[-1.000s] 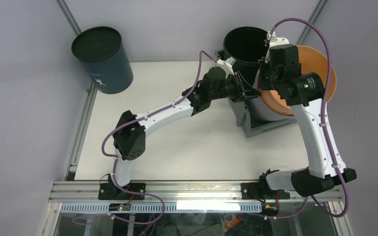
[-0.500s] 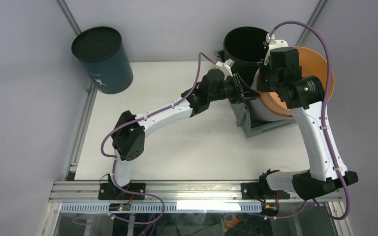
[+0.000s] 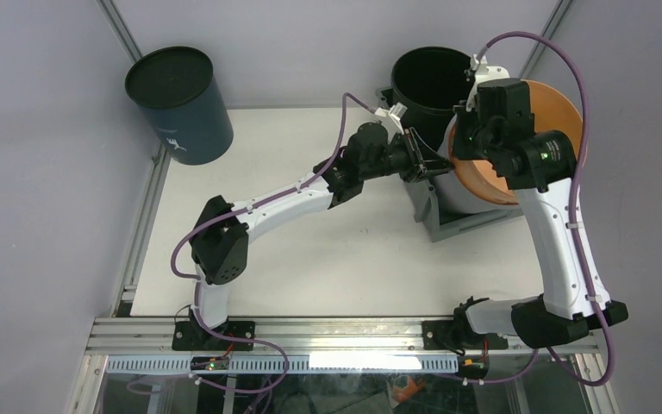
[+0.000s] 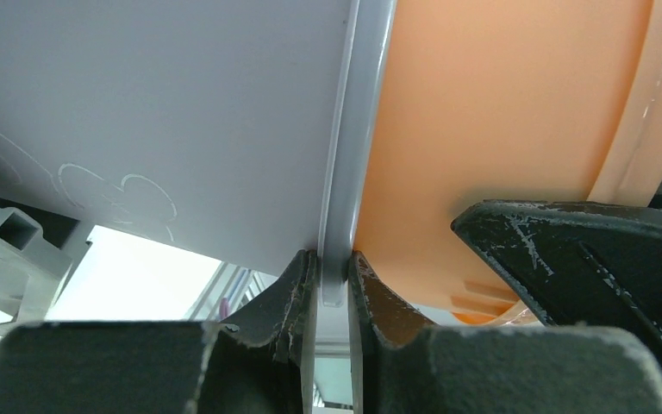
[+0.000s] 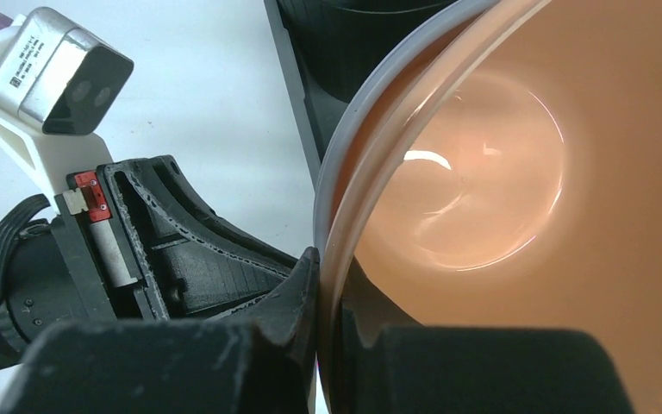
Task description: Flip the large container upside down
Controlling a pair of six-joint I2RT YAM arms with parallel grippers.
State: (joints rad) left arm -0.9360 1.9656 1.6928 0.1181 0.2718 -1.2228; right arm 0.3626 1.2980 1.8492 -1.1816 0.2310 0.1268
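Observation:
The large grey rectangular bin [image 3: 459, 226] stands upright at the table's right, mostly hidden. A pale grey round bucket [image 3: 461, 197] with an orange bucket [image 3: 560, 103] nested inside leans tilted in it. My left gripper [image 3: 435, 164] is shut on the pale grey bucket's rim [image 4: 345, 172], with the orange bucket's wall [image 4: 500, 112] beside it. My right gripper [image 5: 327, 276] is shut on the orange bucket's rim only, its inner finger inside the orange bucket [image 5: 500, 172]. Neither gripper holds the bin.
A black round bucket [image 3: 431, 78] stands in the back of the bin, also in the right wrist view [image 5: 353, 34]. A dark blue cylinder [image 3: 178, 103] stands at the back left corner. The left gripper's body [image 5: 164, 233] sits close beside the right fingers.
Both arms shifted slightly; the left elbow moved a little left and the right wrist a little right. Both grips stay closed and the nested buckets barely moved.

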